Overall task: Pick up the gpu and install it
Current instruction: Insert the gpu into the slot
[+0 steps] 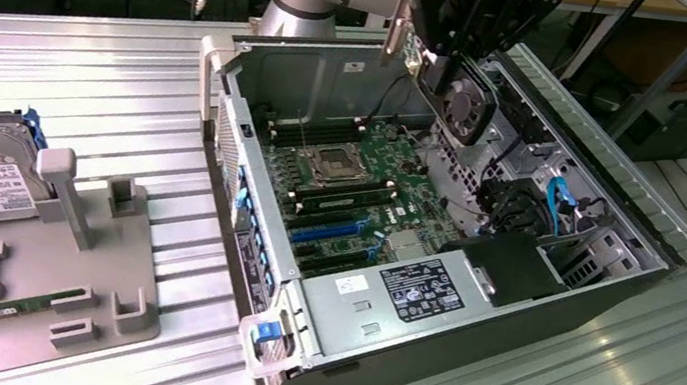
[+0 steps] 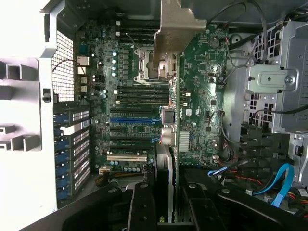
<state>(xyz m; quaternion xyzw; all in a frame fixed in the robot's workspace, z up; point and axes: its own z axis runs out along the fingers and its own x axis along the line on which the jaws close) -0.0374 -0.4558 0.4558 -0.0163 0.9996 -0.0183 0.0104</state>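
**Card held over the open case, not yet seated**

The black two-fingered end effector (image 1: 454,59) (image 2: 171,211) is clamped on the gpu (image 1: 464,106) (image 2: 198,106), a flat green circuit card with a round black fan and a silver metal bracket at one end. The card hangs on edge above the open black-and-silver computer case (image 1: 461,363) (image 2: 62,72), over the far part of its green motherboard (image 1: 372,186) (image 2: 120,72), clear of every component inside.

The step in hand looks like lining the card up with a slot. To do it well, turn the card's lower edge parallel to the long blue expansion slots (image 1: 331,233) (image 2: 131,120) inside the case. Turn the bracket toward the case's perforated rear wall. Lower straight, without tilting, and steer clear of the blue cable (image 1: 556,197) (image 2: 284,185) at the case's drive end.
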